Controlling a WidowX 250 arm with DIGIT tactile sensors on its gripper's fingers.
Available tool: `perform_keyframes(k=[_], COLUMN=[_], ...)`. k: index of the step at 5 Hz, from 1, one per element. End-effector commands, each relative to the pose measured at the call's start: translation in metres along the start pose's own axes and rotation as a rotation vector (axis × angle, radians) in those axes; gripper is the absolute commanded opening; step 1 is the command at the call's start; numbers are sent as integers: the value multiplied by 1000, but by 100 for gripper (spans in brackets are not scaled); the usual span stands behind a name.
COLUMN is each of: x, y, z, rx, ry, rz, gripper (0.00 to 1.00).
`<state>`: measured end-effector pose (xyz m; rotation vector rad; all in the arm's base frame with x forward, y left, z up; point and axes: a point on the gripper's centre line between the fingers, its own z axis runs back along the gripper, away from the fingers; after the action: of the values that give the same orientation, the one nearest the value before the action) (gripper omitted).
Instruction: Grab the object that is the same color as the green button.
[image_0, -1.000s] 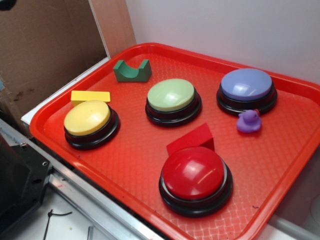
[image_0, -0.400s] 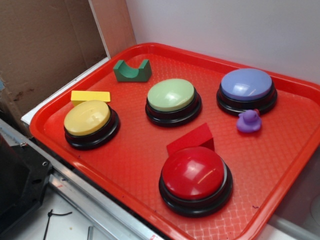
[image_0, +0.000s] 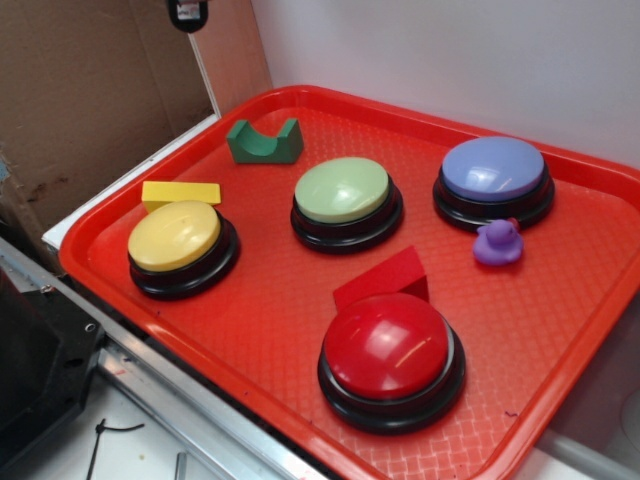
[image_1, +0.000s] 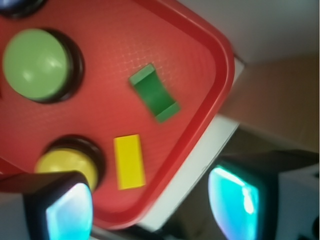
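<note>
The dark green arch-shaped block (image_0: 264, 141) lies at the back left of the red tray (image_0: 260, 310), notch up; it also shows in the wrist view (image_1: 154, 93). The pale green dome button (image_0: 342, 192) on its black base sits to its right, and in the wrist view (image_1: 35, 64) at upper left. My gripper (image_1: 152, 210) is open and empty, high above the tray's left edge. Only a dark tip of the gripper (image_0: 187, 13) shows at the top of the exterior view.
On the tray: a yellow button (image_0: 176, 237), a yellow rectangular block (image_0: 181, 192), a red button (image_0: 391, 350), a red wedge block (image_0: 383, 277), a purple button (image_0: 493, 171) and a small purple duck (image_0: 497, 243). Cardboard (image_0: 90, 100) stands at the left.
The gripper's tip has come into the exterior view at the top left. Nothing on the tray has moved.
</note>
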<state>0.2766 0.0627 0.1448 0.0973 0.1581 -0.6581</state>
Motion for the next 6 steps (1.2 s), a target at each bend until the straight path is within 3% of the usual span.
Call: perform_keyframes(k=[1,2,6], x=[32,41,34], y=[6,4,2], z=[-24,-40,-129], rx=[100,116,-8], ry=[17,21,172], rz=[-171,-144,-150], gripper=[100,100,100])
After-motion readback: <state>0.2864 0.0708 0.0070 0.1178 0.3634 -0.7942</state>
